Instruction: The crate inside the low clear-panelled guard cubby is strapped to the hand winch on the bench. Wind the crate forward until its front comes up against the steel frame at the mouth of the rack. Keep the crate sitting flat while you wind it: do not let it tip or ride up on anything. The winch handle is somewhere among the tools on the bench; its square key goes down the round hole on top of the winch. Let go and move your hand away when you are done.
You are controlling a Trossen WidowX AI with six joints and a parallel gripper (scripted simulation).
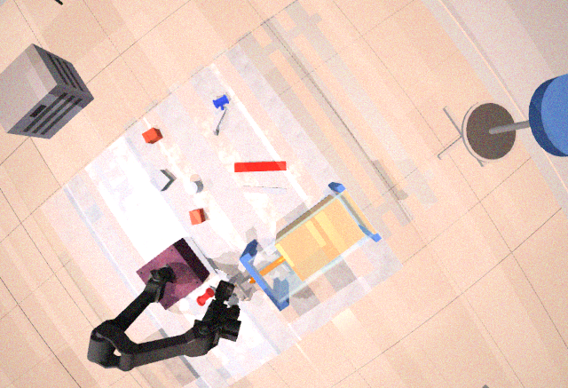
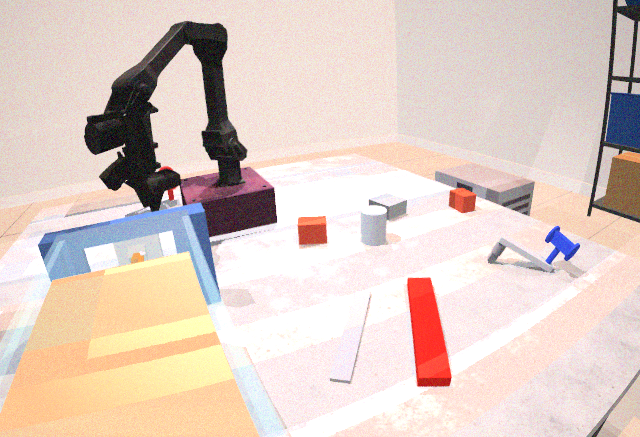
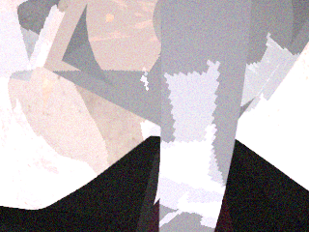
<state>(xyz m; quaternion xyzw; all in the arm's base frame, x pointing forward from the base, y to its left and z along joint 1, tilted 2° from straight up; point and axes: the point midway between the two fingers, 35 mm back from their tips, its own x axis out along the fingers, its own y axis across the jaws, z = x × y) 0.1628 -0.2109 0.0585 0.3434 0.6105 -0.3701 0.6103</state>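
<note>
My gripper [image 1: 224, 289] is closed most of the way and clamped on the winch handle [image 1: 205, 298]. In the wrist view its grey arm runs up between my two dark fingers, and the red knob is out of view. I am low over the winch [image 1: 241, 284], just outside the blue steel frame [image 1: 249, 255]. I cannot tell from here whether the square key is fully down in the round hole. The crate [image 1: 316, 237] sits flat inside the rack with its front well short of the frame, and the orange strap [image 1: 271, 266] spans the gap, so I judge nearly all the winding is yet to do. To do this step well, I should first make sure the key is seated by pressing straight down without slanting the handle. Then I should sweep the handle in a level circle about the hole, so the key does not climb out. Slow, even turns should take up the strap without jerking, which could lift the crate's nose. My wrist has to pass clear of the frame's post and my own purple base [image 1: 183, 262] on every turn. The blue-knobbed tool [image 1: 221, 101] far across the bench can be left alone
</note>
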